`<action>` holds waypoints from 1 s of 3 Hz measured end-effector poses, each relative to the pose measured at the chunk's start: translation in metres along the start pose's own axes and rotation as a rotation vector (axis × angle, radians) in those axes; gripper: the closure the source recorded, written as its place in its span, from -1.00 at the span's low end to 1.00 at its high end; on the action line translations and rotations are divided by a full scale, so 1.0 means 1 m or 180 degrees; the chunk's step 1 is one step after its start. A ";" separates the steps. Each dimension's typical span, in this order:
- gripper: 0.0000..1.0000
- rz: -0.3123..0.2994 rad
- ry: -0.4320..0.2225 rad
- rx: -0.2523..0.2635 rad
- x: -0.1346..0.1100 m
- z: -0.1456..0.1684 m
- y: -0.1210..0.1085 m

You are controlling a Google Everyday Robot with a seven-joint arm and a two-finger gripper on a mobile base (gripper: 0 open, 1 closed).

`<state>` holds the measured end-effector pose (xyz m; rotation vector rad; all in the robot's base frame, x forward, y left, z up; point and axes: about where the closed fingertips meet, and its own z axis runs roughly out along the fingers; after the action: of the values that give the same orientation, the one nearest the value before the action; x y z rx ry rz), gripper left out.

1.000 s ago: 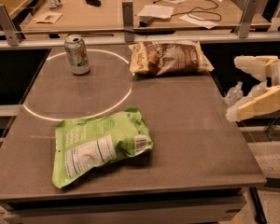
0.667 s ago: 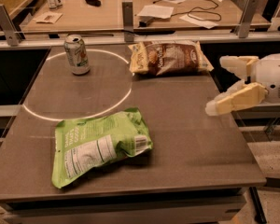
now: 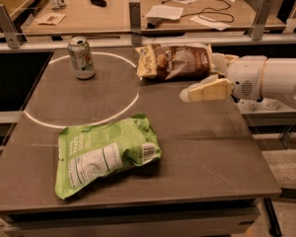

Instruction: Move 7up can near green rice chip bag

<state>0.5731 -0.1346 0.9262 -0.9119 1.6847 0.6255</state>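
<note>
The 7up can stands upright at the far left of the table, inside a white painted circle. The green rice chip bag lies flat at the near left, label side up. My gripper reaches in from the right, above the table's right side and just beside the brown chip bag. Its cream fingers are spread apart and hold nothing. The gripper is far from the can and well to the right of the green bag.
A brown and cream chip bag lies at the far right of the table. Behind it runs a rail with metal posts, then a wooden desk with papers, cables and bottles.
My gripper has moved left from the table's right edge over the table, towards the brown chip bag. The can and both bags have not moved.
</note>
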 end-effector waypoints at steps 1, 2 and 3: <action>-1.00 -0.0059 -0.0156 0.0068 -0.008 0.037 -0.020; -1.00 -0.0112 -0.0176 -0.0006 -0.016 0.073 -0.036; -1.00 -0.0168 -0.0187 -0.0123 -0.026 0.116 -0.045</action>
<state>0.6784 -0.0629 0.9185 -0.9537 1.5961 0.6450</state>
